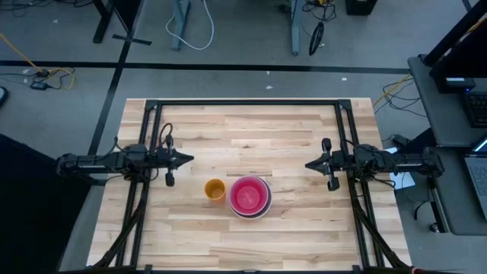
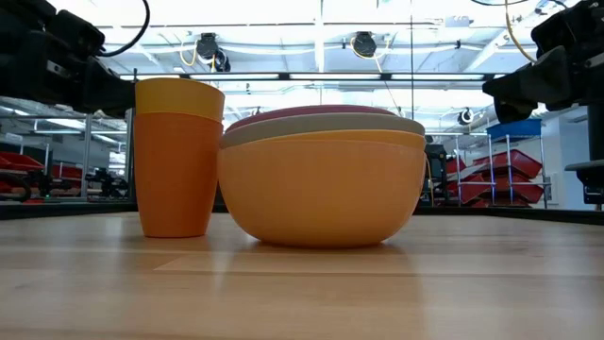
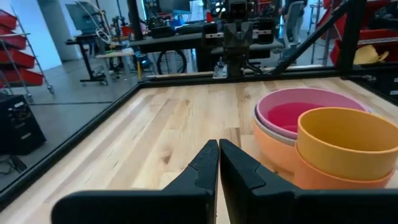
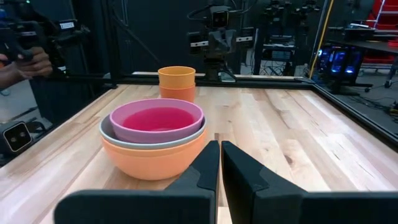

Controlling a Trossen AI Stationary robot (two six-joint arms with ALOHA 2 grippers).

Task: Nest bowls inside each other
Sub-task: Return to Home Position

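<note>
Together, the stack of wide, shallow round plastic bowls [image 1: 249, 197] stands on the pale wooden table [image 1: 297, 228]: orange at the bottom, grey-green next, and pink with a magenta inside on top. Just beside the stack, on the left arm's side, stands a narrow yellow-orange cup nested in an orange cup [image 1: 215, 189]. The left gripper [image 1: 186, 159] hovers well apart from the stack, beyond the cups, fingers pressed together and holding nothing. The right gripper [image 1: 310, 164] hovers well apart on the stack's opposite side, likewise closed and empty.
</note>
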